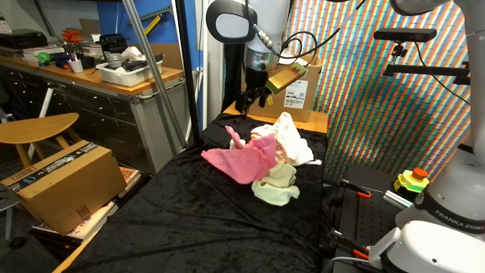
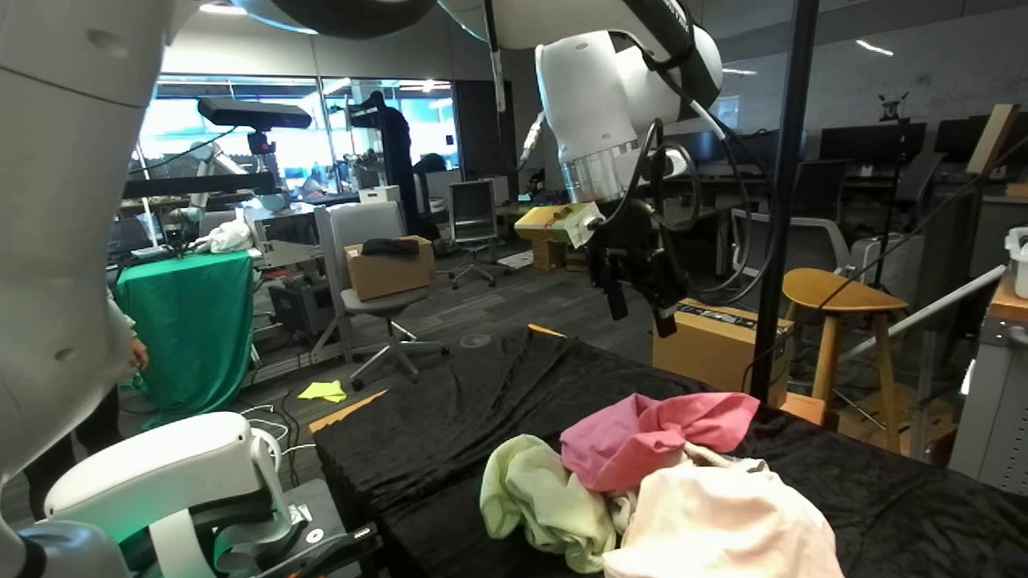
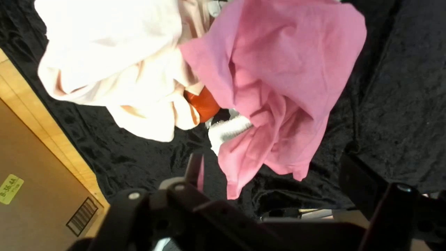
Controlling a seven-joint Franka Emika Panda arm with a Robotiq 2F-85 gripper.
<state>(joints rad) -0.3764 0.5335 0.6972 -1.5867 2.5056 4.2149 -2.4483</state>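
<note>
As gripper (image 1: 253, 107) hangs in air in ext. view, pink cloth (image 1: 245, 163) lies at its 6 o'clock on black cover (image 1: 182, 223), against cream cloth (image 1: 293, 140) at 2 o'clock and pale green cloth (image 1: 278, 186) at 4. Looks light, limp, prob. neither slippery nor fragile. In ext. view, gripper (image 2: 642, 318) at 12 o'clock of pink cloth (image 2: 626, 441), well apart. Wrist view: bunched end (image 3: 240, 169) at cloth's 7 o'clock, prob. best spot to pinch; white fuzzy item (image 3: 228, 131) beside it. Jaws spread wide, holding nothing, touching nothing.
</note>
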